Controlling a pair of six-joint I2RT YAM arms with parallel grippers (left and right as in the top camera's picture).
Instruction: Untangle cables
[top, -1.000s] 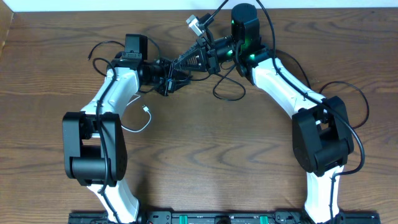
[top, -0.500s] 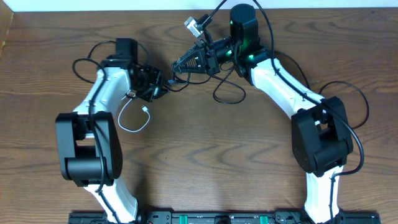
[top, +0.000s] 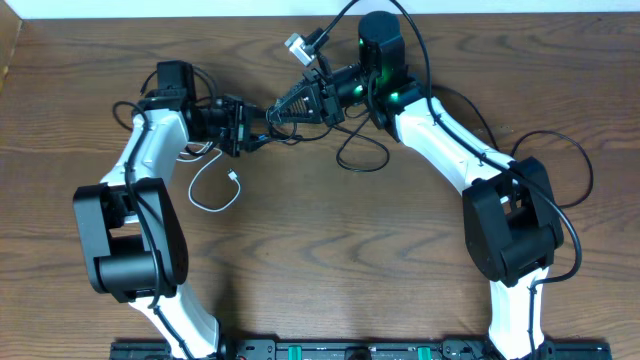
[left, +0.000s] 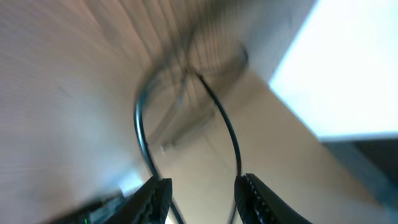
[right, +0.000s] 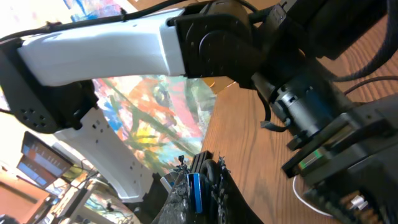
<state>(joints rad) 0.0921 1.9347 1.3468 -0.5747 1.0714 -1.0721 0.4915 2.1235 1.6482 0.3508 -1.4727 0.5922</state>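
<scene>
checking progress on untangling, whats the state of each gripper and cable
left gripper, open around the black cable
right gripper, shut, seemingly on the black cable
black cable, looped, strung between the grippers
white cable, loose loop on the table, ungripped

Your surroundings: table and backdrop.
You are looking at a brown wooden table (top: 330, 250) meeting a white strip (top: 200, 8) at its far edge; the right wrist view is showing a colourful painted panel (right: 146, 124).
</scene>
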